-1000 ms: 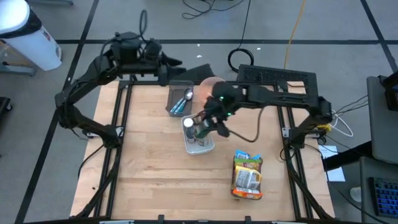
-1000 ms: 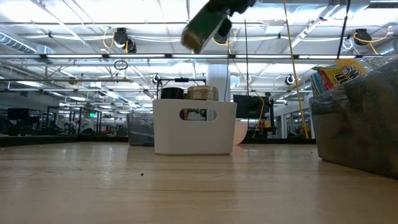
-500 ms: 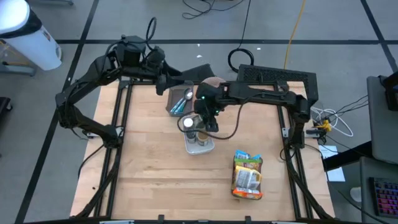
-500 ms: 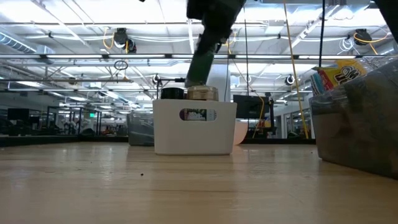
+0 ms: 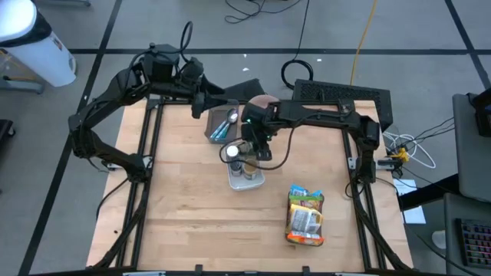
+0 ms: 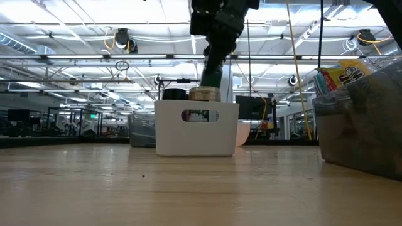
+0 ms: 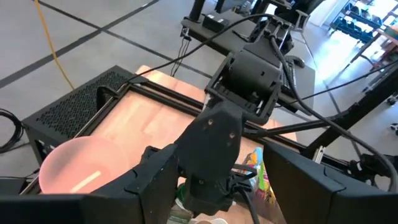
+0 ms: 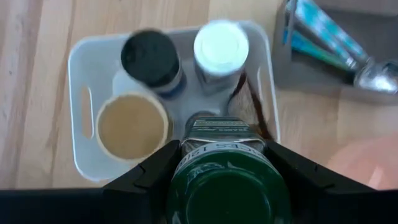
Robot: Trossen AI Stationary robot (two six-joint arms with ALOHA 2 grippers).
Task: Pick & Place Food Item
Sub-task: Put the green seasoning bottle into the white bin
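Observation:
My right gripper (image 5: 248,150) hovers over a white bin (image 5: 258,181) in the table's middle and is shut on a green-lidded jar (image 8: 221,182). In the low view the dark jar (image 6: 211,72) hangs just above the bin (image 6: 196,129). Three jars stand in the bin: one black-lidded (image 8: 149,59), one white-lidded (image 8: 221,46) and one tan-lidded (image 8: 130,124). My left gripper (image 5: 218,98) waits open at the far edge, raised, with nothing between its fingers. My right gripper pinches the jar's top end at the green lid's two sides (image 8: 186,168) between its two fingers (image 8: 146,177). The fingers slant down from above. The jar hangs nearly upright below them, over the bin's free corner. Its lower end (image 6: 210,83) is hidden behind the tan-lidded jar.
A grey tray with spoons (image 5: 222,123) lies just beyond the bin, and a pink bowl (image 8: 367,165) sits beside it. A snack bag (image 5: 305,217) lies near the right front. Bare wood lies left of and in front of the bin.
My right gripper has sunk toward the bin and gone a little toward the table's left, tipping its fingers more steeply down. The jar, held high and strongly tilted before, now stands nearly upright just above the bin. My left gripper has tipped down a little.

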